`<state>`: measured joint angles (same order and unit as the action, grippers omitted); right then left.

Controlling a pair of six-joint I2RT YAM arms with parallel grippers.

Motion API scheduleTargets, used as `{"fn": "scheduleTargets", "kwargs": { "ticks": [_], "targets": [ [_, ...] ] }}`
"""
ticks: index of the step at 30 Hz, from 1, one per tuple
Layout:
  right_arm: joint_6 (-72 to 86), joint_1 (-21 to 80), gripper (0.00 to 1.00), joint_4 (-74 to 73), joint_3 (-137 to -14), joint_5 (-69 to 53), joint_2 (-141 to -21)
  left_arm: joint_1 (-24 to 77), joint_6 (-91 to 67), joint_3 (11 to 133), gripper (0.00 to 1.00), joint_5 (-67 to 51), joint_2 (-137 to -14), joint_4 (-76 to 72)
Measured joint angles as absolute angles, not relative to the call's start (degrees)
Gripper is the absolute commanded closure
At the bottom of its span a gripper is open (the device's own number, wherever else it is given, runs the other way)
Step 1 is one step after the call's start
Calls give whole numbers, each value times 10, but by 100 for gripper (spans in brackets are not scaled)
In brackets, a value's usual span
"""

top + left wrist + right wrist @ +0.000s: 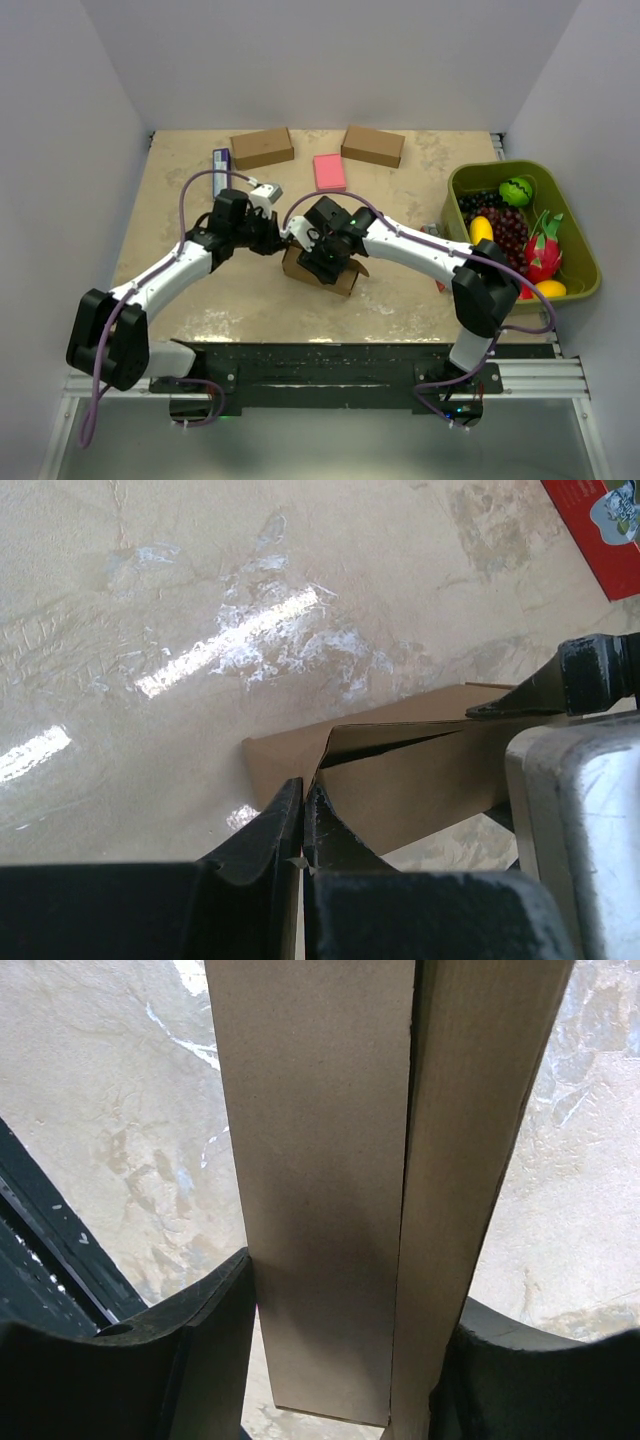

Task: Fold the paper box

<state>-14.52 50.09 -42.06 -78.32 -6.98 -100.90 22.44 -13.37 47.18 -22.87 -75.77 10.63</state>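
No legible text — the red packet (592,542) perhaps bears print, too blurred.

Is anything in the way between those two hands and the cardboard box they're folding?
Nothing visible. Both hands are on the paper box: the left hand pinches a thin flap, and the right hand clasps the folded body between its fingers.

Centre: paper box (322,268) held above the table (400,300), toward its near edge;
Behind: left box (262,148) and right box (372,146) at the far edge; pad (329,172) between them, slightly nearer;
Right: bin (586,258), fruit (505,225) in it
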Motion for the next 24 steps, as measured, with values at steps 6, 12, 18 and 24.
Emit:
{"fn": "scheduleTargets", "kwargs": {
  "ticks": [6,12,18,24],
  "targets": [
    [-143,497,57,-423,-785,-70,-1010,227,-135,494,100,-225,-775,113],
    [-144,497,57,-422,-790,-68,-1012,230,-120,532,100,-217,-792,145],
    [-144,497,58,-420,-791,-68,-1013,230,-115,535,100,-217,-792,151],
    [-143,497,58,-419,-791,-66,-1014,229,-138,505,100,-218,-778,115]
  ]
}}
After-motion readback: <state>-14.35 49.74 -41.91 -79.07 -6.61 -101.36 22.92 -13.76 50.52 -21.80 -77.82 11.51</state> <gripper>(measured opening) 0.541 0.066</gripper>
